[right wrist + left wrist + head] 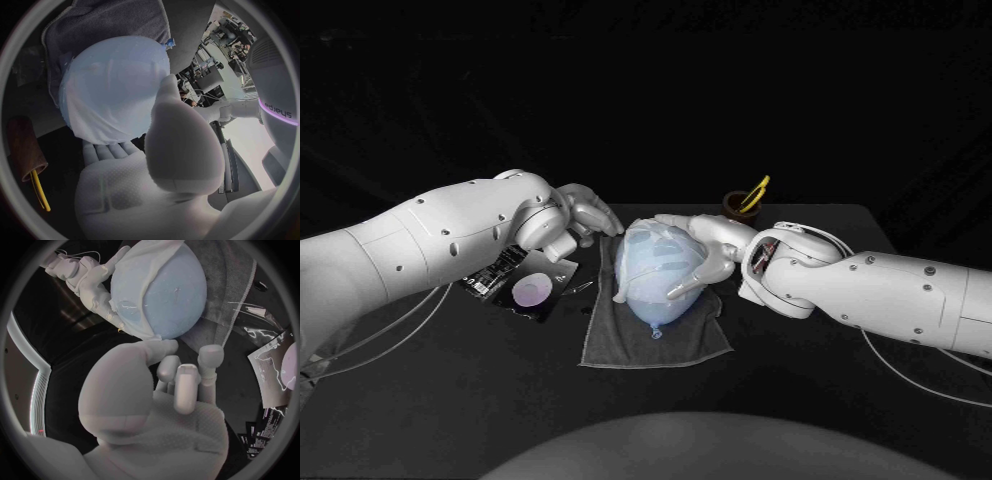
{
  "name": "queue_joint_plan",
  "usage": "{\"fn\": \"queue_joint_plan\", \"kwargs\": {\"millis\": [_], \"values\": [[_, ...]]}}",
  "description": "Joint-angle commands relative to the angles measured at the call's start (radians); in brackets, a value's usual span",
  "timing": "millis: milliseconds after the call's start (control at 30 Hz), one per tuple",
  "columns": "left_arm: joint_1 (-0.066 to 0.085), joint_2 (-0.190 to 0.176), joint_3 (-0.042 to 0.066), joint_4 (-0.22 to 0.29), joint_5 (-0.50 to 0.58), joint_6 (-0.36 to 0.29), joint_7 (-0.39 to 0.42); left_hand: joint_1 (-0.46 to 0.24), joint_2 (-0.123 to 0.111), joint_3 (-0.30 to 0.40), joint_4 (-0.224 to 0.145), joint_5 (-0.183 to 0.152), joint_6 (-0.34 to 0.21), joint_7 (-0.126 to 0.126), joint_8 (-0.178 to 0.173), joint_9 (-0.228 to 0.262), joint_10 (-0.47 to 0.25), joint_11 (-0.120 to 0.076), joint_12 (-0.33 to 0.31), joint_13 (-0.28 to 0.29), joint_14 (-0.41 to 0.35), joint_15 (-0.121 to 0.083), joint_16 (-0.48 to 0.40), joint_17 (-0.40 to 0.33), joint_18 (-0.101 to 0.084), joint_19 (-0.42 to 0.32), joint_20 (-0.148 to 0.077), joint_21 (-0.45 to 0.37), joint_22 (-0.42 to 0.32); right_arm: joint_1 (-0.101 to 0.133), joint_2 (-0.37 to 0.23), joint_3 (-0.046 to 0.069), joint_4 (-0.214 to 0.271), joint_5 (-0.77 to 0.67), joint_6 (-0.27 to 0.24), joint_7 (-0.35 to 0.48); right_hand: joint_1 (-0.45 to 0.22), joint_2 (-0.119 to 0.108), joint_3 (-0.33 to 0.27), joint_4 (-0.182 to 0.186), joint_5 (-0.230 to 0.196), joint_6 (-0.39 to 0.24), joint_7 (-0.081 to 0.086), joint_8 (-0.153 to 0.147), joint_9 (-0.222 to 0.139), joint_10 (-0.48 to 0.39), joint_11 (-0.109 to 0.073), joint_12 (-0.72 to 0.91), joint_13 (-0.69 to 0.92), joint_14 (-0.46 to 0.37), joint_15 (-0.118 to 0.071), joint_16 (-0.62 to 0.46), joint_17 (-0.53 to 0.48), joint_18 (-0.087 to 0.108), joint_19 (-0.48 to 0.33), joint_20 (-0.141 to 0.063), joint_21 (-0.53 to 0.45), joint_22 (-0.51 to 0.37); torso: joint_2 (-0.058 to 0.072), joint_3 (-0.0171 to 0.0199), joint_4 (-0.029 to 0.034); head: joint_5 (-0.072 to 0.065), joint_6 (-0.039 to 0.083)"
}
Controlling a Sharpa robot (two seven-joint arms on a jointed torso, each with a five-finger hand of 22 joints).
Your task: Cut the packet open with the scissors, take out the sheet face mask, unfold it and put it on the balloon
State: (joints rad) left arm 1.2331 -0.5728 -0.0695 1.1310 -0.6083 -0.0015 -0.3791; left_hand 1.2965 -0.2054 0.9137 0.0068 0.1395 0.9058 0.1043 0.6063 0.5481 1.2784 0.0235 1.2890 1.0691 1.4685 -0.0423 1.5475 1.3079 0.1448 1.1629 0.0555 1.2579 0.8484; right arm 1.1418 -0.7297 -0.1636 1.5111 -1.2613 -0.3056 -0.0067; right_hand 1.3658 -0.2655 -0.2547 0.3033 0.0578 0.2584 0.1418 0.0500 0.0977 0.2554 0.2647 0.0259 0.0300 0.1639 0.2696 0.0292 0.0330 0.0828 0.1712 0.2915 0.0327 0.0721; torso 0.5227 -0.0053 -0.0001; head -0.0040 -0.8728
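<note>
A pale blue balloon [661,285] lies on a dark grey towel [655,335] at the table's middle. A white sheet mask [651,243] is draped over its far part. My right hand [708,248] cups the balloon from the far right, with the thumb [167,92] pressed on its side and fingers under the mask's edge [100,122]. My left hand [583,215] hovers just left of the balloon and holds nothing. Its fingers [187,382] are apart and point at the balloon [175,295] and the mask [140,277].
The cut packet [524,285] lies flat on the table to the left of the towel, below my left hand. At the back right stands a brown cup [740,203] holding the yellow-handled scissors [757,190].
</note>
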Motion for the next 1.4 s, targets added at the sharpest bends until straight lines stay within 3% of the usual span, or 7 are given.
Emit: {"fn": "queue_joint_plan", "kwargs": {"millis": [33, 433, 567, 700, 767, 900, 1400], "values": [[0.0, -0.003, 0.002, -0.003, 0.017, -0.031, 0.037, -0.021, -0.002, 0.003, -0.015, 0.035, 0.005, -0.002, 0.008, 0.009, 0.01, -0.002, 0.004, 0.001, 0.074, 0.001, -0.003, 0.165, 0.0, -0.001, 0.0, 0.007, 0.004, -0.006, 0.0, -0.004, 0.002, -0.007, 0.024, -0.006, 0.007, 0.0, 0.004, -0.001, 0.0, 0.006, 0.157, 0.003, 0.001, 0.0, 0.007, 0.005, 0.001, -0.002, 0.003, -0.005, -0.001, -0.014, 0.003, 0.003, 0.003, 0.001, 0.0, -0.0006, 0.0002, -0.001, 0.0], [0.0, -0.019, 0.002, 0.004, 0.024, -0.07, 0.071, -0.08, 0.001, -0.007, -0.013, 0.078, -0.007, -0.008, 0.029, 0.046, -0.026, -0.005, -0.038, -0.069, 0.071, 0.0, -0.007, 0.154, 0.002, -0.016, 0.0, 0.003, -0.011, -0.008, -0.001, -0.004, 0.002, -0.007, 0.023, -0.006, 0.007, 0.0, 0.004, -0.001, 0.0, 0.006, 0.157, 0.003, 0.001, 0.0, 0.007, 0.005, 0.001, -0.002, 0.003, -0.005, -0.001, -0.014, 0.003, 0.003, 0.003, 0.001, -0.001, 0.0004, 0.0004, 0.001, 0.0], [-0.006, -0.042, 0.001, 0.041, 0.032, -0.071, 0.09, -0.285, -0.08, -0.34, 0.149, -0.031, -0.084, -0.003, 0.059, 0.087, -0.152, 0.013, -0.108, -0.196, 0.007, 0.017, -0.059, -0.003, 0.031, -0.148, 0.019, -0.128, -0.206, -0.009, 0.0, -0.004, 0.0, -0.007, 0.024, -0.006, 0.007, 0.0, 0.004, -0.001, 0.0, 0.006, 0.157, 0.003, 0.001, 0.0, 0.007, 0.005, 0.001, -0.002, 0.003, -0.005, -0.001, -0.014, 0.003, 0.003, 0.003, 0.001, -0.001, 0.0009, 0.0003, 0.003, 0.0], [-0.021, -0.074, 0.0, 0.089, 0.015, -0.127, 0.146, -0.178, -0.035, -0.624, 0.282, -0.09, -0.198, 0.041, 0.093, 0.104, -0.37, 0.043, -0.208, -0.376, -0.164, 0.05, -0.203, -0.313, 0.042, -0.203, 0.048, -0.26, -0.306, -0.011, 0.003, -0.004, -0.003, -0.006, 0.025, -0.005, 0.007, 0.0, 0.004, -0.001, 0.0, 0.006, 0.157, 0.003, 0.001, 0.0, 0.007, 0.005, 0.001, -0.002, 0.003, -0.005, -0.001, -0.014, 0.003, 0.003, 0.003, 0.001, -0.002, 0.0016, 0.0013, 0.003, 0.0], [-0.034, -0.1, 0.0, 0.125, 0.019, -0.161, 0.193, -0.088, 0.015, -0.626, 0.279, -0.093, -0.257, 0.064, 0.065, 0.074, -0.439, 0.075, -0.269, -0.42, -0.367, 0.073, -0.392, -0.613, 0.033, -0.248, 0.069, -0.343, -0.353, -0.013, 0.004, -0.004, -0.004, -0.005, 0.025, -0.005, 0.007, 0.0, 0.004, -0.001, 0.0, 0.006, 0.157, 0.003, 0.001, 0.0, 0.007, 0.005, 0.001, -0.002, 0.003, -0.005, -0.001, -0.014, 0.003, 0.003, 0.003, 0.001, -0.001, 0.0018, 0.0006, 0.004, 0.0], [-0.057, -0.148, 0.0, 0.186, 0.039, -0.202, 0.267, 0.018, 0.032, -0.617, 0.284, -0.091, -0.252, 0.089, 0.055, 0.02, -0.491, 0.101, -0.382, -0.521, -0.454, 0.103, -0.54, -0.705, 0.036, -0.273, 0.103, -0.48, -0.44, -0.018, 0.006, -0.004, -0.006, -0.004, 0.023, -0.005, 0.008, 0.003, 0.007, -0.001, 0.0, 0.006, 0.157, 0.004, 0.002, 0.0, 0.008, 0.005, 0.001, -0.004, 0.004, -0.005, -0.001, -0.013, 0.003, 0.003, 0.004, 0.001, -0.001, 0.0011, 0.0027, 0.006, 0.0], [-0.117, -0.309, -0.002, 0.403, 0.136, -0.291, 0.392, 0.162, 0.053, -0.493, 0.278, -0.09, -0.103, 0.06, -0.044, -0.173, -0.289, 0.067, -0.746, -0.845, -0.249, 0.058, -0.517, -0.732, 0.037, -0.07, 0.051, -0.474, -0.469, -0.027, 0.003, -0.004, -0.011, -0.002, 0.016, -0.006, 0.01, 0.009, 0.012, -0.001, -0.001, 0.008, 0.158, 0.005, 0.003, 0.002, 0.01, 0.005, 0.001, -0.002, 0.006, -0.004, -0.001, -0.013, 0.005, 0.003, 0.004, 0.002, -0.002, -0.0001, 0.001, 0.015, 0.0]]}}
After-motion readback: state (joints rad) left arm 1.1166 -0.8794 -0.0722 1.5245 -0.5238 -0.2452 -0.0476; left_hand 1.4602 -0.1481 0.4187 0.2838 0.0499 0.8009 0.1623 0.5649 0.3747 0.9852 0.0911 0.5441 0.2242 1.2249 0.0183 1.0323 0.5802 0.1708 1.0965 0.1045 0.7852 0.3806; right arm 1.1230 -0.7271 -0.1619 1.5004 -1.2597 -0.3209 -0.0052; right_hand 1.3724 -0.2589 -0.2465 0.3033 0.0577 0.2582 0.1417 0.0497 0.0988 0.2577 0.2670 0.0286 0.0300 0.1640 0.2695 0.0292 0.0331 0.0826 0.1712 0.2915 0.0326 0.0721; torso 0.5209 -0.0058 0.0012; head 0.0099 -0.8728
